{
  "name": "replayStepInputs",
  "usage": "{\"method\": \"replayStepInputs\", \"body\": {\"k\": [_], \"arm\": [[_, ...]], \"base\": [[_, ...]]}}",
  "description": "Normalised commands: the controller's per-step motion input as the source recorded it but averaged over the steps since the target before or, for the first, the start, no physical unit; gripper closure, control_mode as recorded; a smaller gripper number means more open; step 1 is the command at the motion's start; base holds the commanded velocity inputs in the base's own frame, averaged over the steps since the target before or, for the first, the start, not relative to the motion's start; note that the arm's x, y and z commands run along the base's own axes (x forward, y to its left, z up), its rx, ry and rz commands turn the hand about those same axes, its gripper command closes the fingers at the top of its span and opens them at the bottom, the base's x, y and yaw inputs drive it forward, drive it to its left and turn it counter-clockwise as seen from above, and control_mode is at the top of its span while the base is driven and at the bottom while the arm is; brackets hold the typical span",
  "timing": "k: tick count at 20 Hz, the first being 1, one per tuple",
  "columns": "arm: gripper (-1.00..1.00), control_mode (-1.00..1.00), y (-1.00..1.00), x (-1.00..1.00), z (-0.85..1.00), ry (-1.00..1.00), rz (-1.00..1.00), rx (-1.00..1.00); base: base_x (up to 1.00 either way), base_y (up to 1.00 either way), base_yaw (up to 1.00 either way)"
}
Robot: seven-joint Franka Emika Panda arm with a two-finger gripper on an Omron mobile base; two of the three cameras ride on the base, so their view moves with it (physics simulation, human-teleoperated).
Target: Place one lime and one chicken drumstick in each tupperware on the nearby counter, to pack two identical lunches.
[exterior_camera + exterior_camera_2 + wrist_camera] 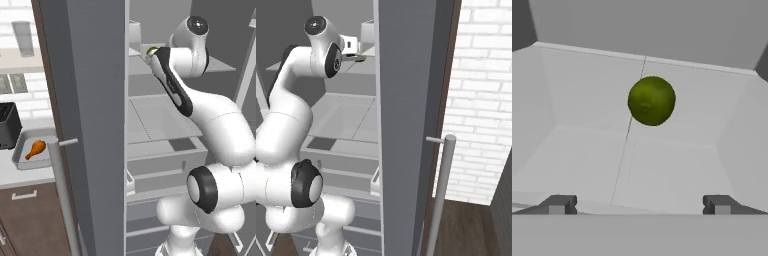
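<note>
A small round green lime (651,100) rests on a pale grey shelf (662,170) inside an open fridge, toward the back, with bare shelf around it. From the left base view a sliver of the lime (151,50) peeks out just beside the arm's dark forearm on an upper shelf. The end effector (639,204) hovers in front of the lime with its two dark fingertips (559,204) spread wide apart, released and grasping nothing; the lime sits beyond them, not touching either.

The white arm (215,120) reaches up from low on the right into the fridge. A tall grey fridge door (90,125) stands open to the left of it.

Farther left, past the door, a tupperware (22,155) sits on the pale table (20,175). An orange-brown chicken drumstick (36,149) lies inside it. A dark appliance (9,125) stands just beside the container.
</note>
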Motion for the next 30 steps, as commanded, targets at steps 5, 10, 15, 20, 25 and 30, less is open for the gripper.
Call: {"method": "replayStepInputs", "body": {"k": [5,10,15,20,25,30], "arm": [[-1.0,-1.0,0.0,0.74,-0.11,0.0,-0.04,0.0],[-1.0,-1.0,0.0,0.64,0.0,0.0,-0.09,0.0],[-1.0,-1.0,0.0,0.58,0.0,0.0,-0.09,0.0],[-1.0,-1.0,0.0,0.66,-0.02,0.0,-0.06,0.04],[-1.0,-1.0,0.0,0.13,-0.17,0.01,-0.05,0.03],[1.0,-1.0,-0.12,-0.02,-0.4,0.03,-0.07,0.05]], "base": [[0.0,0.0,0.0],[0.0,0.0,0.0],[0.0,0.0,0.0],[0.0,0.0,0.0],[0.0,0.0,0.0],[0.0,0.0,0.0]]}}
